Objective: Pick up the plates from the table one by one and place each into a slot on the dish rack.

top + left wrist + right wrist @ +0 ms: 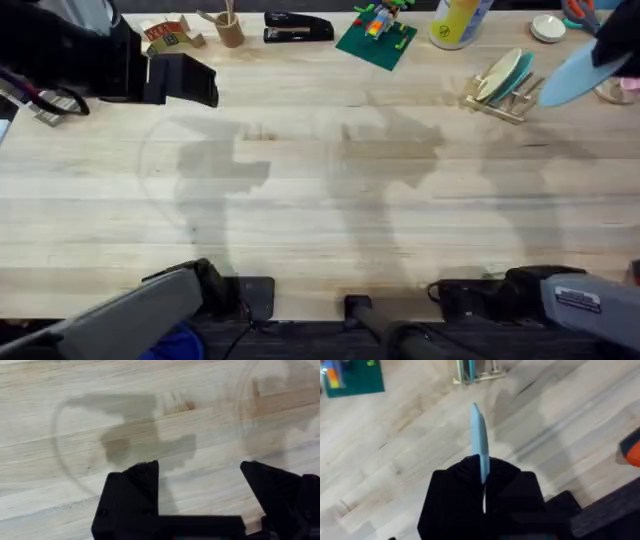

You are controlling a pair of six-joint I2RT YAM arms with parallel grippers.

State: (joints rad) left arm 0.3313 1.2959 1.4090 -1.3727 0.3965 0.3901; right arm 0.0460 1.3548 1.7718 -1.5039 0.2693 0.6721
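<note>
A light blue plate hangs in the air at the table's far right, just right of the dish rack. My right gripper is shut on its edge. In the right wrist view the plate stands edge-on between my shut fingers, with the rack farther off. A cream plate and a teal plate stand upright in the rack's slots. My left gripper is raised over the far left of the table. It stands open with nothing between its fingers.
Along the far edge are a black stapler, a green brick baseplate, a yellow container, a white bowl, a cardboard tube with sticks and some curved wooden blocks.
</note>
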